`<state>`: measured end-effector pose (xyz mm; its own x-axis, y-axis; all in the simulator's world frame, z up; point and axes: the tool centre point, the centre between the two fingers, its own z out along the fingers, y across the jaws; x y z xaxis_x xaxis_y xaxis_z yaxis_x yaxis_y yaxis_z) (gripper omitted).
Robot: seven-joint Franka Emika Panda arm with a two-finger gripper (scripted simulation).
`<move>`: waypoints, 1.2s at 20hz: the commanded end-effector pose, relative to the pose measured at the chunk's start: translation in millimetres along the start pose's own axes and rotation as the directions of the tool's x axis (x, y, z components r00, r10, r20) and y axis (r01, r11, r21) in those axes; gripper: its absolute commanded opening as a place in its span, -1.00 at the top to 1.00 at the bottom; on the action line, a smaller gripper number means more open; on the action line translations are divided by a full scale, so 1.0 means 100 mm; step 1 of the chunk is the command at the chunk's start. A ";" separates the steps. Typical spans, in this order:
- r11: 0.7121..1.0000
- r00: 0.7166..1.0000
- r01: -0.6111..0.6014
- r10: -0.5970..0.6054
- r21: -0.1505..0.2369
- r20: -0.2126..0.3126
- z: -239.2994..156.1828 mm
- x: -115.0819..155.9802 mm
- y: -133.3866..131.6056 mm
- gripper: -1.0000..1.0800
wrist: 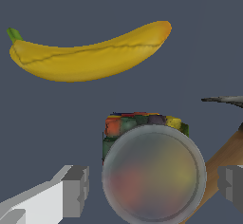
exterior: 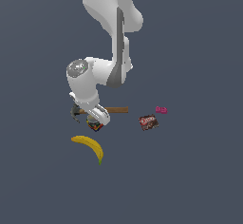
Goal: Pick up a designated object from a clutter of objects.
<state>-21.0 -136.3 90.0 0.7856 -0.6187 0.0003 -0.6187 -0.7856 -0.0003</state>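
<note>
The small can [wrist: 154, 175] has a silvery-grey top and a multicoloured label. In the wrist view it sits between my two fingers, with a small gap on each side. My gripper [wrist: 154, 190] is open around it, with one finger [wrist: 76, 190] on one side and the other finger [wrist: 232, 187] on the opposite side. In the exterior view the gripper [exterior: 96, 122] is low over the can [exterior: 95, 126], which is mostly hidden under the hand.
A wooden-handled hammer [exterior: 116, 109] lies just behind the can; its handle [wrist: 223, 161] runs close beside it. A yellow banana [exterior: 89, 146] lies in front of the can. A flat dark-red box [exterior: 148, 122] and a tiny pink block [exterior: 161, 109] lie toward the exterior view's right.
</note>
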 end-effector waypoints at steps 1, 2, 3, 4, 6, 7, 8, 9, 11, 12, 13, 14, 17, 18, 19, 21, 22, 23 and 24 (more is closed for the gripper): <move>1.000 1.000 -0.002 0.002 -0.001 0.001 0.13 -0.01 0.01 -0.92; 1.000 1.000 -0.002 0.002 -0.001 0.000 0.18 -0.01 0.01 -0.92; 1.000 1.000 -0.003 0.003 -0.001 0.000 0.22 -0.01 0.01 -0.92; 1.000 1.000 -0.003 0.003 -0.001 0.000 0.25 -0.01 0.01 -0.92; 1.000 1.000 -0.003 0.003 -0.001 0.000 0.30 0.00 0.01 -0.92; 1.000 1.000 -0.003 0.003 -0.001 0.000 0.31 0.00 0.01 -0.92; 1.000 1.000 -0.003 0.003 0.000 0.000 0.32 0.00 0.01 -0.92; 1.000 1.000 -0.003 0.003 0.000 0.000 0.32 0.00 0.01 -0.92; 1.000 1.000 -0.003 0.003 0.000 0.000 0.32 0.00 0.01 1.00; 1.000 1.000 -0.003 0.003 0.000 0.000 0.32 0.00 0.01 1.00; 1.000 1.000 -0.003 0.003 0.000 0.000 0.32 0.00 0.01 1.00; 1.000 1.000 -0.003 0.003 0.000 0.000 0.32 0.00 0.01 1.00; 1.000 1.000 -0.003 0.003 0.000 0.000 0.32 0.00 0.01 1.00; 1.000 1.000 -0.003 0.003 0.000 0.000 0.32 0.00 0.01 1.00; 1.000 1.000 -0.003 0.003 0.000 0.000 0.32 0.00 0.01 1.00; 1.000 1.000 -0.003 0.003 0.001 0.000 0.31 0.00 0.00 1.00; 1.000 1.000 -0.003 0.003 0.001 0.000 0.30 0.00 0.00 1.00; 1.000 1.000 -0.003 0.003 0.001 0.000 0.28 0.00 -0.01 1.00; 1.000 1.000 -0.003 0.003 0.001 0.000 0.27 0.00 -0.01 1.00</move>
<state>-21.7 -135.8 60.1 0.7838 -0.6210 -0.0028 -0.6210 -0.7838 0.0005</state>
